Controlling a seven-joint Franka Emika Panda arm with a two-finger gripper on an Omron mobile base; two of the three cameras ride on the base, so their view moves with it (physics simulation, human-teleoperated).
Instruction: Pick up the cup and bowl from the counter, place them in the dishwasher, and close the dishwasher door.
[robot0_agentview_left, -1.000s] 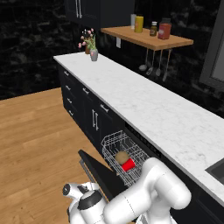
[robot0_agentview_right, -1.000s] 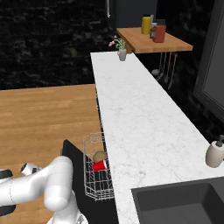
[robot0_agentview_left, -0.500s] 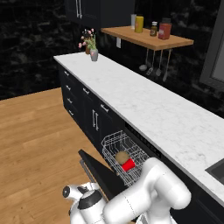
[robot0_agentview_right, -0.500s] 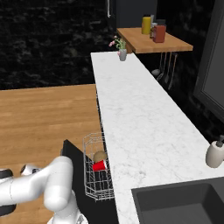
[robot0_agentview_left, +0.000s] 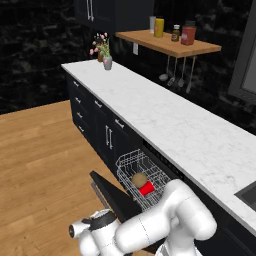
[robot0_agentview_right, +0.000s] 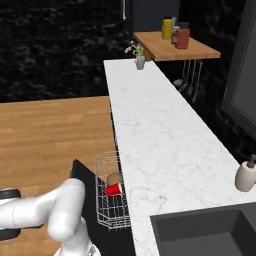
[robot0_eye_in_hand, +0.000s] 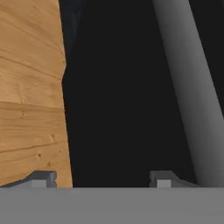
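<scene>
- Two dishes, cup (robot0_agentview_left: 147, 188) and bowl (robot0_agentview_left: 139, 179), lying in the rack (robot0_agentview_left: 129, 161).
- Hovering at the door (robot0_eye_in_hand: 127, 100), hand (robot0_eye_in_hand: 103, 178) spread apart, gripping nothing.

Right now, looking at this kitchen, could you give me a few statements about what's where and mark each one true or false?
1. The red cup lies in the dishwasher's wire rack. True.
2. The bowl sits on the counter. False: it is in the rack beside the cup.
3. The dishwasher door is shut. False: it hangs open, dropped down.
4. A small vase of pink flowers stands at the counter's far end. True.
5. The jaws hold the cup. False: in the hand view the gripper has its jaws apart and empty, close to the dark door and its bar handle.
</scene>
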